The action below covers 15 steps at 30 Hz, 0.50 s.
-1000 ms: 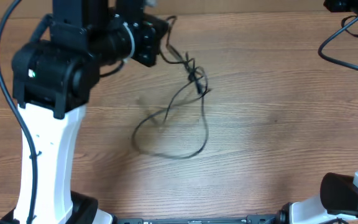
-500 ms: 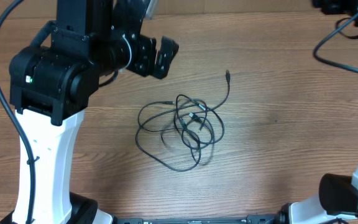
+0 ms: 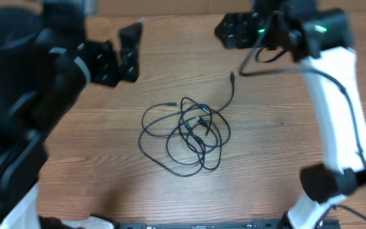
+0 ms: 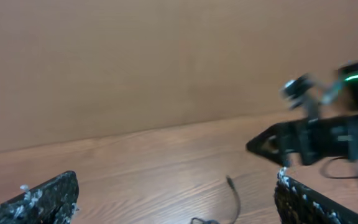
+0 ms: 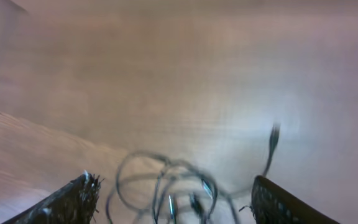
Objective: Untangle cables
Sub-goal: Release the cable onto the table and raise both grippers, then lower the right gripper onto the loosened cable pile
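Since half a second ago my right arm has swung in from the far right corner, so my right hand (image 3: 226, 32) now hangs over the far edge of the worktop (image 3: 284, 159), beyond the cables (image 3: 199, 121). My left arm has risen towards the overhead camera and fills the left of that view, with my left hand (image 3: 127, 56) out over the wood, to the far left of the heap. The cables have barely shifted in that half second. A second ago they were strung out from my left hand in one long loop.

They lie near the middle of the worktop as a loose tangle of overlapping thin black loops, knotted most densely at its centre. One free strand curves up from the right side of the heap towards the far edge and ends in a small plug (image 3: 232, 77).

My left hand is spread wide: in its wrist view the fingers (image 4: 42, 198) sit at the two bottom corners with only bare wood and that plug strand between them. My right hand is also parted, its fingers (image 5: 73, 199) framing the blurred tangle below. Neither hand holds or touches anything.
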Tool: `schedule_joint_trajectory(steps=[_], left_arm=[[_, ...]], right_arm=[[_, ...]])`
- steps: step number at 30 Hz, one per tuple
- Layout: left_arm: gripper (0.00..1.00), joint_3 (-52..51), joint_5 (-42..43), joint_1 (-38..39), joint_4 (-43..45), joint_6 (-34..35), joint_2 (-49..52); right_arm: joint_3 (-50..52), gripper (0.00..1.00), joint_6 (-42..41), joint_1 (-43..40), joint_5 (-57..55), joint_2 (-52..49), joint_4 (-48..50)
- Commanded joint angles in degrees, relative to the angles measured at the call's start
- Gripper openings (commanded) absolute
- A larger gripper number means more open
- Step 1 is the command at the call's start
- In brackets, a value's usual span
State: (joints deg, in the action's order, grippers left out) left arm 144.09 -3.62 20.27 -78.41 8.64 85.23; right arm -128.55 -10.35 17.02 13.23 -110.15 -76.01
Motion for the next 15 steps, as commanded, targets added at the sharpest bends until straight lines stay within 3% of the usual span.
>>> schedule_joint_trajectory(steps=[1,11,15], left_arm=[[1.0,0.7,-6.0,-0.1,-1.3,0.8,-1.1],[1.0,0.7,-10.2,-0.1,-5.4,0.8,-1.5],[1.0,0.7,-10.3,-0.1,-6.3,0.8,-1.5]], right_arm=[[0.0,0.78,-6.7,1.4,-2.1,-5.5,-2.4],[0.9,0.79,-6.8,11.3,-7.3,-17.2,-3.5],[6.0,0.78,-6.2,14.5,-9.8,-18.6,-3.7]])
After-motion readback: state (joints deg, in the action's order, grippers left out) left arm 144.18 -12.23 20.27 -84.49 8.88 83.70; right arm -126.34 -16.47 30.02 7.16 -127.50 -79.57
